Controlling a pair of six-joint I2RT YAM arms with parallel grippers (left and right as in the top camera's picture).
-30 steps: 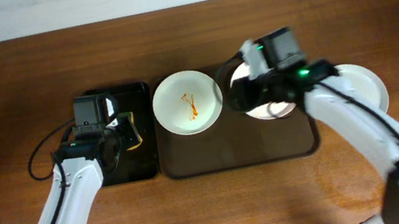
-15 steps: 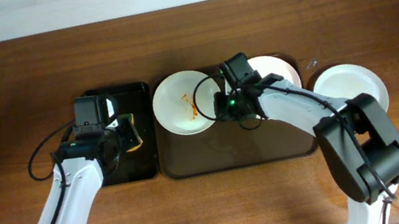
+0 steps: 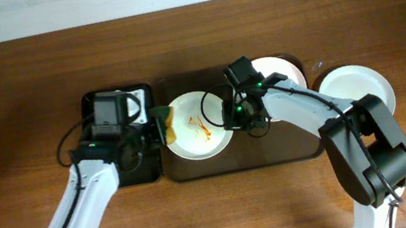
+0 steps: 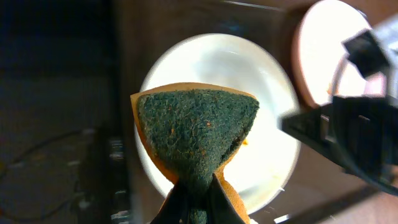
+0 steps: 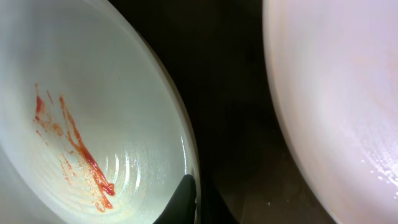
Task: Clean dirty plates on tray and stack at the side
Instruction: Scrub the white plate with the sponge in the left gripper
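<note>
Moved: left gripper [image 3: 160, 128] swung from the small black tray [image 3: 146, 170] to the dirty plate [image 3: 197, 127], which slid toward the front edge of the tray [image 3: 277, 154].
Left grip: pinched a green-faced sponge [image 4: 196, 127] over the plate's left rim.
Right gripper [image 3: 230, 117]: seemingly nipped the right rim, mid-tray.
Sauce [image 5: 74, 155]: unwiped.
Advice: steady the rim, press the sponge flat, scrub across the streaks.
Others: second plate [image 3: 284, 74] at the tray's right end, third plate [image 3: 361, 86] off its right side.
</note>
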